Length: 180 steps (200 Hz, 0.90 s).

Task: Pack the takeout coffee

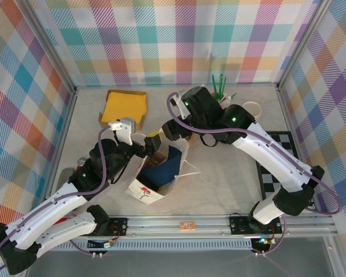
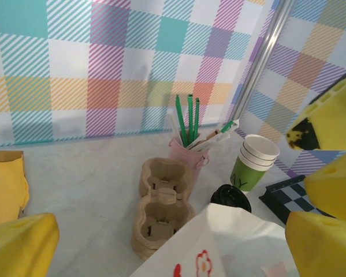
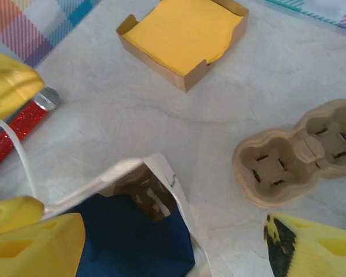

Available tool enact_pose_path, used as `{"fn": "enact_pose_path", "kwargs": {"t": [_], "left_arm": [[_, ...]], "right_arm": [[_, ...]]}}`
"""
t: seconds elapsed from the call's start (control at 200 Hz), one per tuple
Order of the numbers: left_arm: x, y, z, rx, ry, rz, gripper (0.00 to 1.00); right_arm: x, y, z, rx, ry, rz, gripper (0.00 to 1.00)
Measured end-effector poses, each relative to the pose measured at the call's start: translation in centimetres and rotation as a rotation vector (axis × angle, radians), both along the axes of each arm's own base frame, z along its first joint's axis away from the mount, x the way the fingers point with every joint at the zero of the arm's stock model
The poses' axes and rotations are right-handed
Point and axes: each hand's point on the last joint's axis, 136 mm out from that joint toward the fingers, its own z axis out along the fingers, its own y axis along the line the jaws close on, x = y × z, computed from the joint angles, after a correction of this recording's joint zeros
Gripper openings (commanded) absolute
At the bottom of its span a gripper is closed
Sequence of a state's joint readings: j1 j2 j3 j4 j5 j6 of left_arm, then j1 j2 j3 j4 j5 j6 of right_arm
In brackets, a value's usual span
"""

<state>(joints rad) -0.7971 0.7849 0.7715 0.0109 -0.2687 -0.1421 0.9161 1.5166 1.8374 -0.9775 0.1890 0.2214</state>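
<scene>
Left gripper point(image 2: 178, 222) jaws stand wide apart with nothing clamped; right gripper point(image 3: 175, 231) jaws likewise stand apart and hold nothing. Both units hover at the mouth of the white paper bag point(image 1: 155, 182), which appears to lean on the table point(image 1: 230, 167) with a dark blue item inside it exposed. The takeout coffee point(image 2: 230, 197) stands on the table beyond the bag rim, its black lid just beside the lidless green cups point(image 2: 255, 161) and near the pink pot point(image 2: 187, 151); it is not yet packed. Probable hazards: with neither jaw holding the rim, the bag mouth may sag or collapse before loading; a reach for the coffee may strike or select the adjacent lidless cups; pressure on the lid alone may unseat it; the thin white cord point(image 3: 19, 156), probably a bag handle, runs beside a right finger and may snag
</scene>
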Motion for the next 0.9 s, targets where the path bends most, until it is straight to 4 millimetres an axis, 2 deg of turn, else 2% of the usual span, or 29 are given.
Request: {"fn": "enact_pose_path", "kwargs": {"t": [0.305, 0.455, 0.545, 0.7, 0.9], "left_arm": [[0.3, 0.6, -0.3, 0.012, 0.006, 0.037, 1.00], [0.3, 1.2, -0.2, 0.025, 0.025, 0.064, 1.00], [0.1, 1.7, 0.0, 0.015, 0.034, 0.078, 1.00], [-0.4, 2.7, -0.1, -0.003, 0.056, 0.100, 1.00], [-0.9, 3.2, -0.7, -0.017, 0.095, 0.107, 1.00]], "right_arm": [[-0.5, -1.2, -0.7, -0.035, 0.018, -0.019, 0.91], [-1.0, -1.3, -2.1, -0.074, 0.066, -0.002, 0.94], [-1.2, -1.0, -3.6, -0.102, 0.103, 0.011, 0.93], [-1.2, -0.5, -6.1, -0.152, 0.158, 0.024, 0.84], [-1.2, 0.1, -7.2, -0.166, 0.184, 0.040, 0.50]]}}
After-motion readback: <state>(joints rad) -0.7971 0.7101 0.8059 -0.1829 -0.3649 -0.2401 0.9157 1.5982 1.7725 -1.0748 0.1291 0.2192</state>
